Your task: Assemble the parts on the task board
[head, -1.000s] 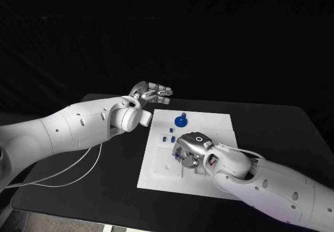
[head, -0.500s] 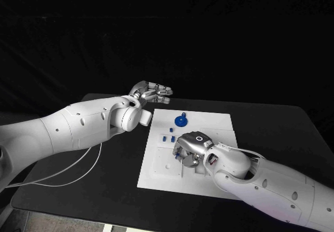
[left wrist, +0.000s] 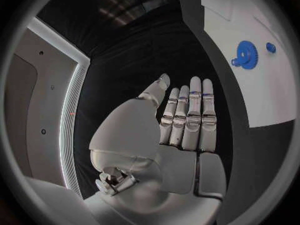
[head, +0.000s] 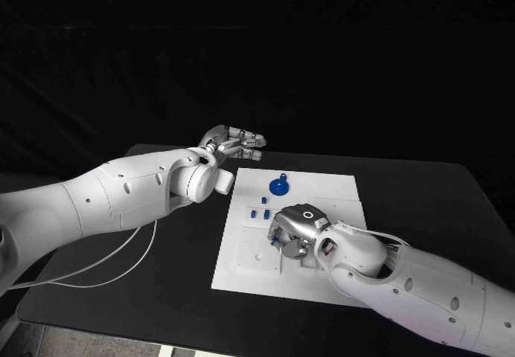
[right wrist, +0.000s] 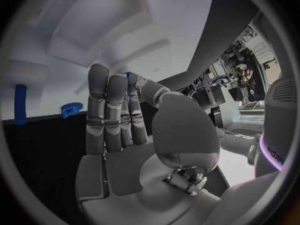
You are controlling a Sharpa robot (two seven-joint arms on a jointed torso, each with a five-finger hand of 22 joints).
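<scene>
**Small blue peg pinched over the task board**

The right robot hand [head: 298, 229] pinched a small blue part [right wrist: 129, 80] above the white task board [head: 322, 277], while the left robot hand [head: 236, 141] hovered empty, fingers straight, at the board's eleven o'clock; the part looked light, rigid, best pinched mid-shaft

Black table [head: 429, 201], white task board [head: 242, 260]
</scene>
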